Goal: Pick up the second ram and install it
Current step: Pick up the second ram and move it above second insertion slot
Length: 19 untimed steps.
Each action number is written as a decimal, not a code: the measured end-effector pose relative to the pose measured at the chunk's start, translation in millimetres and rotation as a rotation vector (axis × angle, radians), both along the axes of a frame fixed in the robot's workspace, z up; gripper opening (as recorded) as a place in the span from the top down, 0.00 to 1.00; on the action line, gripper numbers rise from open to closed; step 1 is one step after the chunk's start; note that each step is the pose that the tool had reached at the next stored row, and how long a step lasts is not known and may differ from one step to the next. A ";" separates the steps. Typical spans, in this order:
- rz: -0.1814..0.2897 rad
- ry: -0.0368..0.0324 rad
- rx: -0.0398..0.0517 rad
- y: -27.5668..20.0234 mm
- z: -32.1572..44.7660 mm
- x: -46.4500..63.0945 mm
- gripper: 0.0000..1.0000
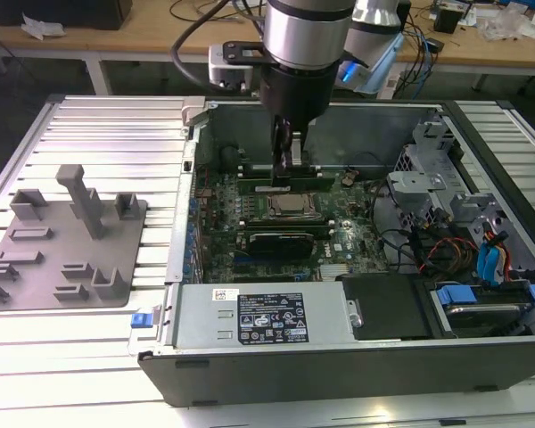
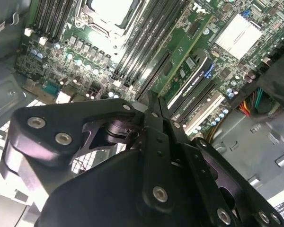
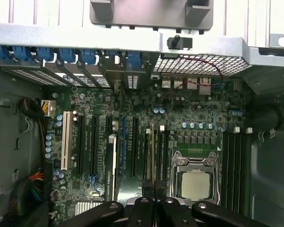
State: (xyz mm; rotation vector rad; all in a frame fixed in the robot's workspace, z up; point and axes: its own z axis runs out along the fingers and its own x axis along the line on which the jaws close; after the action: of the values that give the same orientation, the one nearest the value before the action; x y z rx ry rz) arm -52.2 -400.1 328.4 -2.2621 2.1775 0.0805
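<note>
Installation is the step in hand — the pick-up looks done. In the exterior view the arm reaches straight down into the open computer case [image 1: 339, 379]. The pincer [image 1: 286, 174] stands over the bank of long memory slots at the 6 o'clock side of the processor socket [image 1: 292, 207].

In the first wrist view the pincer's tips are drawn close together on the second ram [image 3: 153, 156]. It shows edge-on as a thin pale strip running away from the tips along the slots, just beside the socket. From that I judge the pincer closed and gripping the stick. Whether the ram's lower edge is already in a slot or just above it, I cannot tell.

At 9 o'clock from the case in the exterior view, the grey holder plate [image 1: 67, 241] sits on the slatted bench [image 1: 98, 134], well apart from the arm.

Seating, by my reading, calls for the stick to be held upright and in line with its slot — not skewed toward the neighbouring slots. It also calls for a straight downward press, even along the stick's length, until it is home. A tilt would likely jam one end.
</note>
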 end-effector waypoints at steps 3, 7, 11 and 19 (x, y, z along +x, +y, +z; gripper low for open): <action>0.000 -0.0001 0.0002 1.6 -4.0 0.0 0.91; 0.000 0.0000 0.0001 3.9 -7.9 0.0 0.91; 0.000 0.0001 -0.0001 7.0 -18.4 0.0 0.91; -0.003 0.0000 0.0000 16.5 -33.1 0.2 0.91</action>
State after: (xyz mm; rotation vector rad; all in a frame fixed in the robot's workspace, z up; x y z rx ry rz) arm -51.9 -383.6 295.3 -2.2584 2.1812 0.0805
